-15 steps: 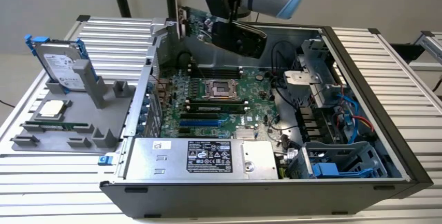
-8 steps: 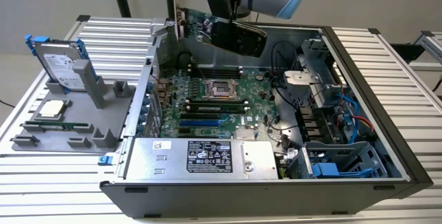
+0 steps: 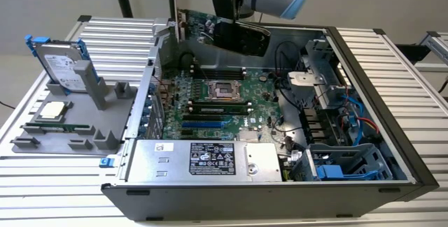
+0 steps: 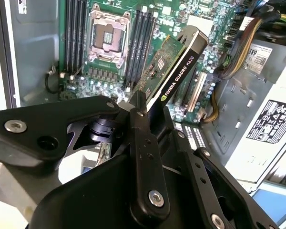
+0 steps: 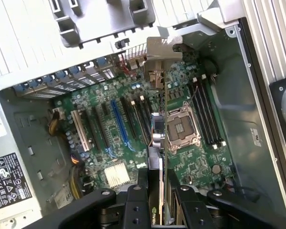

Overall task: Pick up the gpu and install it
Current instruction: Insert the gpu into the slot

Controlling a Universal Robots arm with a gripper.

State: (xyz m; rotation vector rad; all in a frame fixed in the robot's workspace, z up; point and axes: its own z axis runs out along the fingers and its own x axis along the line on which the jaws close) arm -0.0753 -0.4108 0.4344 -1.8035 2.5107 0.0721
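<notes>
Evidently, in the exterior view the gripper (image 3: pixel 228 32) clamps the gpu (image 3: pixel 197 23) upright above the motherboard (image 3: pixel 210 104), seemingly to aim its edge at a slot; in the second wrist view it shows green board and black cooler (image 4: pixel 182 66); in the first wrist view its silver bracket (image 5: pixel 158 47) hangs over the motherboard's edge.

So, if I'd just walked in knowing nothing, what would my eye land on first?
The open computer case dominates the middle of the exterior view, its green motherboard laid bare. Above it, the arm's end effector grips the gpu, holding it in the air over the board. At the exterior view's left, a silver hard drive with blue rails stands on edge in a grey holder.
</notes>
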